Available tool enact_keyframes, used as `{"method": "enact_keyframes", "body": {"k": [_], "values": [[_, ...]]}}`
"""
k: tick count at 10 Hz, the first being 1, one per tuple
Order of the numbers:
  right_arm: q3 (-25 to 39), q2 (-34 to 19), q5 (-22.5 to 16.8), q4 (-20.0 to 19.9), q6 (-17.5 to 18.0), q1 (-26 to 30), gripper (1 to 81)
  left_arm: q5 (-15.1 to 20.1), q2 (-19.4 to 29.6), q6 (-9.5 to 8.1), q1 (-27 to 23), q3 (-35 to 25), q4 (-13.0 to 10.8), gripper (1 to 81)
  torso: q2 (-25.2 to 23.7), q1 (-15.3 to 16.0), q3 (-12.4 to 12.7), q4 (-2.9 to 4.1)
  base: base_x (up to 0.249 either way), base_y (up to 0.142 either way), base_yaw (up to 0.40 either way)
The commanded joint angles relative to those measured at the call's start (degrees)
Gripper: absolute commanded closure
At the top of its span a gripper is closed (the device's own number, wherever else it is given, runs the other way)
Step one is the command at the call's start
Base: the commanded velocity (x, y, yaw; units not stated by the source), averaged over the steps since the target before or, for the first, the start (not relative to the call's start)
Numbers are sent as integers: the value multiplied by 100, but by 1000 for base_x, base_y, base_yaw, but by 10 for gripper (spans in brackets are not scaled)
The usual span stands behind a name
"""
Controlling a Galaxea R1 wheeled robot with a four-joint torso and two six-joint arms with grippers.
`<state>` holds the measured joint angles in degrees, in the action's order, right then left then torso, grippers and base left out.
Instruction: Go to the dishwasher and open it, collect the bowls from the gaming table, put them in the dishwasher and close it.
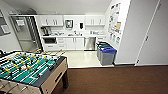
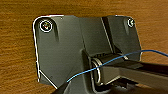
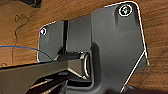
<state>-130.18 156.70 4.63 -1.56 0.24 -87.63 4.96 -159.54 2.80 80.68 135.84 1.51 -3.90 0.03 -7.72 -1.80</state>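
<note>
Left pincer: the left wrist view gives the robot's own dark plate and jointed bar over a brown wood-grain surface, with a thin blue cable [image 2: 110, 61] crossing in front; I cannot tell whether the fingers are spread or pressed together, nor that they touch anything.
Right pincer: the same holds in the right wrist view, plate and bar above the brown wood-grain surface, a blue cable [image 3: 22, 47] curving in at one side; its state cannot be told.
Dishwasher [image 1: 89, 43]: under the counter on the far kitchen wall, brushed steel front, door closed, set between the white lower cabinets [image 1: 70, 43] and the bins.
Foosball table [image 1: 27, 71]: near the camera at lower left, green field, rods with yellow and dark figures, wooden side panel; it stands on the brown floor.
Bins: a grey bin with a blue lid [image 1: 107, 55] nearest, darker bins behind it, standing on the pale kitchen floor [image 1: 80, 58] against the right-hand wall.
Counter: a dark coffee machine [image 1: 45, 31] at the left end, a sink tap near the middle, small items too blurred to name.
Writing: posters [image 1: 114, 21] hang on the right-hand wall, but no text is legible; no brand can be read anywhere.
Door: a white door [image 1: 155, 35] at far right, closed.
</note>
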Motion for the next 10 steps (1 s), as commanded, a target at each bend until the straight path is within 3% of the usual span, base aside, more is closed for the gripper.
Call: {"method": "enact_keyframes", "body": {"k": [1,10], "values": [[73,-48,-287,-37,-24,223,10,348,88,10,-320,-49,-19,10,0,0,-2,0,151,0,0],[56,-4,-279,-37,-24,214,10,348,71,10,-319,-49,-2,10,0,2,0,0,157,0,0]]}}
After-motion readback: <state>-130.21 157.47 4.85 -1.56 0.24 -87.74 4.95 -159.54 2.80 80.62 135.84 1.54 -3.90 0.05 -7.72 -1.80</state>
